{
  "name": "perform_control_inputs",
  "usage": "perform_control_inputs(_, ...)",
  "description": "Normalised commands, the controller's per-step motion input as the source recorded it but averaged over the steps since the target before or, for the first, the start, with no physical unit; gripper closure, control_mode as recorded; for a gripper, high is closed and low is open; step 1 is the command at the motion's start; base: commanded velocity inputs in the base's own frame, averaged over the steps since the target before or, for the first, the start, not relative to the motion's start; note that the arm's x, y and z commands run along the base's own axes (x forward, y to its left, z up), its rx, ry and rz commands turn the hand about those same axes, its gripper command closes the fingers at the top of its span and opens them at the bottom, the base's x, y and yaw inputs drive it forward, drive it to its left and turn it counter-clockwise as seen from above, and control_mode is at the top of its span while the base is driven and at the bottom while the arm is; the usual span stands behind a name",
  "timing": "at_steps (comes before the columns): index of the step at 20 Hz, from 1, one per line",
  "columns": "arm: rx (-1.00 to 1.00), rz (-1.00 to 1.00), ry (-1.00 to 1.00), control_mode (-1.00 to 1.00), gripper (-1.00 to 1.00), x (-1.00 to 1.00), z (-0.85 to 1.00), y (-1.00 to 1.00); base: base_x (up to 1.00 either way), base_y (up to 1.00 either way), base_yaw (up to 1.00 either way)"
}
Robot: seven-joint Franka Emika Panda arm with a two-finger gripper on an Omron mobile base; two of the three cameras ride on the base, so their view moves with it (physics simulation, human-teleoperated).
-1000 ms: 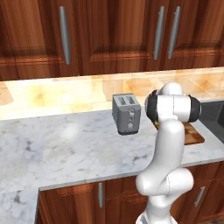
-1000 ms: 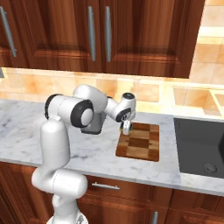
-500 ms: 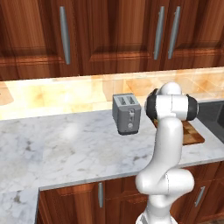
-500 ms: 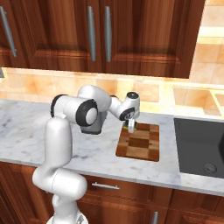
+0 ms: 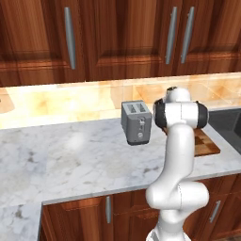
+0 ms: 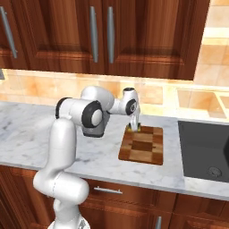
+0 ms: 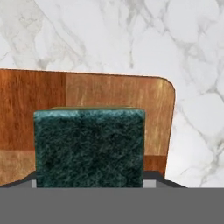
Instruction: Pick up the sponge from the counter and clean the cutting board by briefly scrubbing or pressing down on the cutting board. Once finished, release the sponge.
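Observation:
My gripper (image 6: 134, 125) points down over the far left corner of the cutting board (image 6: 143, 146), a reddish-brown checkered slab on the white marble counter (image 6: 31, 134). It is shut on the sponge (image 6: 134, 129), whose yellow foam shows just under the fingers at the board's surface. In the hand view the sponge's dark green top (image 7: 89, 146) spans the gripper (image 7: 89, 180) from side to side, with the cutting board (image 7: 109, 92) behind it and the counter (image 7: 153, 39) beyond. Whether the sponge presses on the wood I cannot tell. In the left base view a strip of the cutting board (image 5: 206, 143) shows behind the arm.
A grey metal toaster (image 5: 136, 122) stands on the counter left of the board. A dark sink (image 6: 205, 150) lies right of the board. Wooden wall cabinets (image 6: 112, 36) hang above, over a tiled backsplash.
The hand has shifted a little to the right and back with the sponge, from the board's left edge onto its far corner. Base and cameras have not moved.

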Motion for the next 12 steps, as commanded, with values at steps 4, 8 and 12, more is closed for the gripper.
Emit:
perform_control_inputs(4,-0.01,0.00,0.10,-1.00,1.00,-0.15,-0.32,-0.34,0.00,0.00,0.00)
perform_control_inputs(8,0.06,0.00,-0.03,-1.00,1.00,-0.46,-0.37,-0.43,0.00,0.00,0.00)
perform_control_inputs(12,0.11,0.01,-0.07,-1.00,1.00,-0.20,-0.25,-0.40,0.00,0.00,0.00)
